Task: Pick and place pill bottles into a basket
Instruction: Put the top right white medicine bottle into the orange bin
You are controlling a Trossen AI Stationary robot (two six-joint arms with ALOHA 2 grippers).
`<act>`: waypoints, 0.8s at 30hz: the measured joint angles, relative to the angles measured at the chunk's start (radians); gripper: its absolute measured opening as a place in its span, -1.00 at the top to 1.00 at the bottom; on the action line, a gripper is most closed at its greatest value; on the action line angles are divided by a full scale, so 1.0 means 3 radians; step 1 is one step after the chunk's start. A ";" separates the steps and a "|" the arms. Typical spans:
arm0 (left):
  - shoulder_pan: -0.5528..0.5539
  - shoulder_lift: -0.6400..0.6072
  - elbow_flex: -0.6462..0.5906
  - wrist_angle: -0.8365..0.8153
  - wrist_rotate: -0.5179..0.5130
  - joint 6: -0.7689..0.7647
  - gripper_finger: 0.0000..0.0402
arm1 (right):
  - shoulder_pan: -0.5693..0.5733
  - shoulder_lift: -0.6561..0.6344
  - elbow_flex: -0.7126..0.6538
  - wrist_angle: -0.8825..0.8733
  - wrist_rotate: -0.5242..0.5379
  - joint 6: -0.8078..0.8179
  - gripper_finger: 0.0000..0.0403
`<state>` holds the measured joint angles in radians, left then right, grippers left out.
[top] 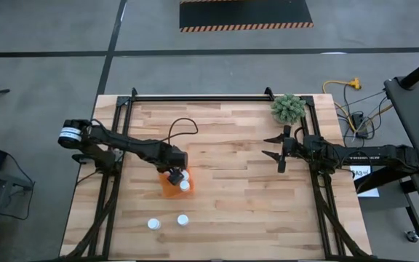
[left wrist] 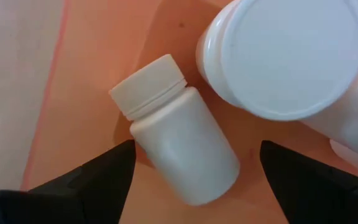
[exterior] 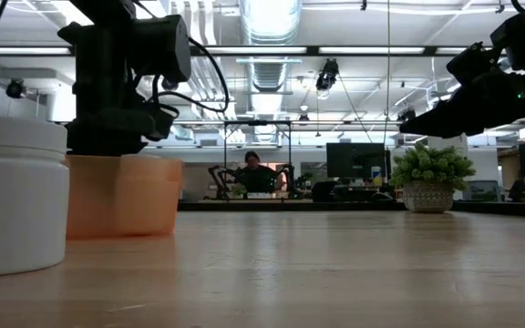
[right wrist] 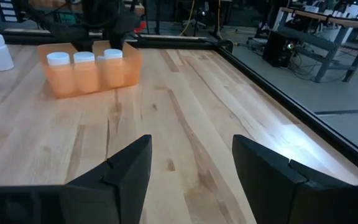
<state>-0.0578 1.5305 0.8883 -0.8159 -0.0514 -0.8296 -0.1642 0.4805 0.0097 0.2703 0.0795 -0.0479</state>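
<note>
Wooden plank tabletop (top: 231,189) carries small bright-orange translucent plastic basket (top: 170,188). Left end effector (top: 174,175) hangs directly over basket, fingers spread, gripping nothing. Small white pill bottle (left wrist: 179,146) lies on its side on basket floor between fingers, apart from both. Two white-capped bottles (top: 167,221) stand on tabletop near basket. Right end effector (top: 276,147) hovers well apart, released.
</note>
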 joint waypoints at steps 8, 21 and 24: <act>-0.0001 -0.0030 0.0000 -0.0017 0.0050 -0.0093 -0.14 | 0.0000 0.0004 0.0000 0.0000 0.0000 -0.0001 -0.07; -0.0001 -0.0039 0.0084 -0.0020 0.0049 -0.0075 0.41 | 0.0000 0.0003 0.0000 -0.0001 0.0004 0.0010 -0.07; -0.0001 -0.0036 0.0089 -0.0016 0.0047 -0.0063 0.41 | 0.0000 0.0003 0.0000 -0.0003 0.0003 0.0010 -0.07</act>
<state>-0.0582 1.5196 0.9150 -0.8207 -0.0372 -0.8484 -0.1642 0.4812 0.0097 0.2693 0.0803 -0.0448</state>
